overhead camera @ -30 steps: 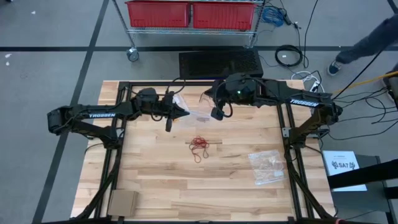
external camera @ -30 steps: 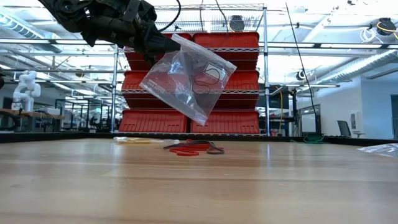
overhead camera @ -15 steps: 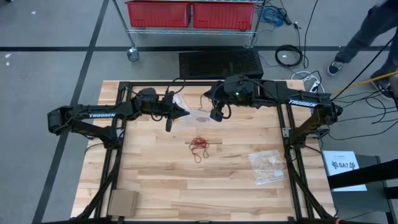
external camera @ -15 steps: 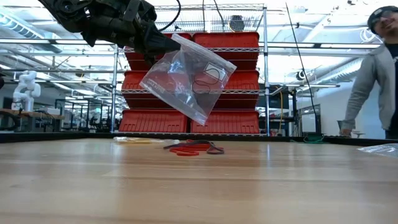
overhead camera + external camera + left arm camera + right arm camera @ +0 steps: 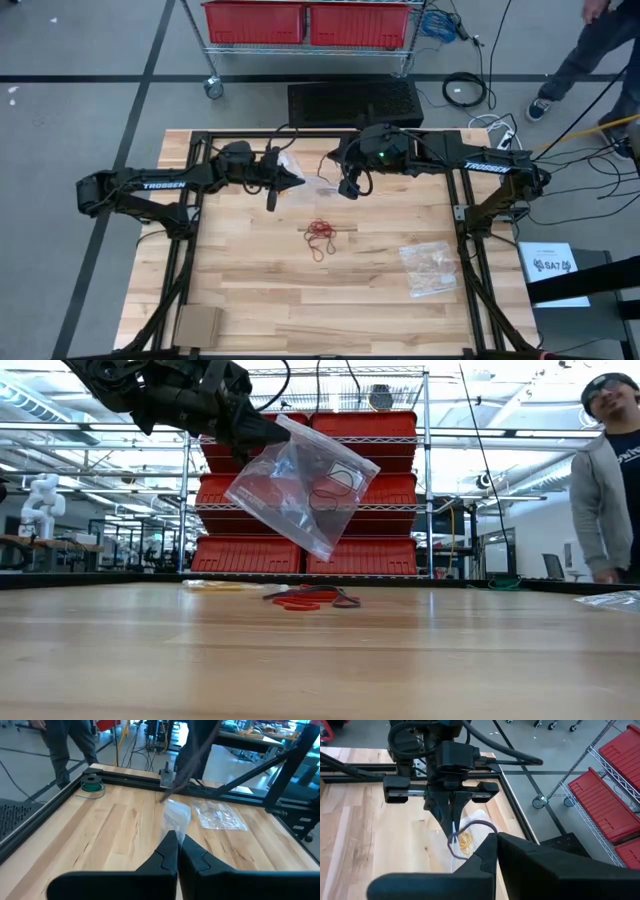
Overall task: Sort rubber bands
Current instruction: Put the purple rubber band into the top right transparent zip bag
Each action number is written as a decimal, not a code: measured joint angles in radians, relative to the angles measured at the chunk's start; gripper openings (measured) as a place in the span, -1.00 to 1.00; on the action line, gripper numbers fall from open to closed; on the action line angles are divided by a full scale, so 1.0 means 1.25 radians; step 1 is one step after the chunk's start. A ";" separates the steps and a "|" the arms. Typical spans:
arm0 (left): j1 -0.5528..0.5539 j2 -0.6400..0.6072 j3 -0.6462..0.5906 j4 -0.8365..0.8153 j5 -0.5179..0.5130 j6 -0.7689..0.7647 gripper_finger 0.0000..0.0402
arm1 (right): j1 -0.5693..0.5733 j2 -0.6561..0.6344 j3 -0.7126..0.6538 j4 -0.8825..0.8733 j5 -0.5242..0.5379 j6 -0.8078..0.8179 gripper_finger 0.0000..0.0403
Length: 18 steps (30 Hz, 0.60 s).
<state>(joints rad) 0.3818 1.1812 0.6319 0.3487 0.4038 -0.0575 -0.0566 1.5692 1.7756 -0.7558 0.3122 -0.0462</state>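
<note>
My left gripper (image 5: 301,181) is shut on a clear plastic bag (image 5: 300,485) that hangs above the table's far middle. A dark rubber band (image 5: 336,480) shows as a loop in the bag's upper part, and yellowish bands (image 5: 465,838) show in another bag on the table behind. My right gripper (image 5: 347,189) is shut, just right of the bag and higher than the left one. In its wrist view the dark loop (image 5: 470,826) ends beside its fingertips. I cannot tell whether they touch it. A pile of red rubber bands (image 5: 320,232) lies on the wood below. My left gripper pinches the bag's top corner (image 5: 278,424) between its two fingers, coming nearly level from the table's left. The bag hangs tilted below and beyond the fingertips (image 5: 175,836), lifted clear of the table.
A third clear bag (image 5: 430,268) with tan bands lies near the right edge. A cardboard piece (image 5: 197,325) sits at the near left corner. A green roll (image 5: 92,785) lies by the frame rail. A person (image 5: 612,470) stands beyond the table's right side, and red bins (image 5: 350,555) fill the shelf behind.
Both arms and the hanging bag have kept still. A person has come into the low view at the right, beyond the table.
</note>
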 joint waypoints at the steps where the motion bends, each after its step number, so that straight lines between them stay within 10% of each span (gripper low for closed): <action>1: 0.002 0.000 0.000 -0.002 0.001 -0.011 -1.00 | 0.000 0.000 0.000 -0.001 -0.001 0.000 -1.00; 18: 0.002 0.000 0.002 -0.008 -0.025 0.006 -1.00 | 0.000 0.000 0.000 -0.039 -0.024 0.027 -1.00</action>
<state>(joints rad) 0.3840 1.1812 0.6350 0.3390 0.3721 -0.0502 -0.0570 1.5692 1.7756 -0.8043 0.2825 -0.0119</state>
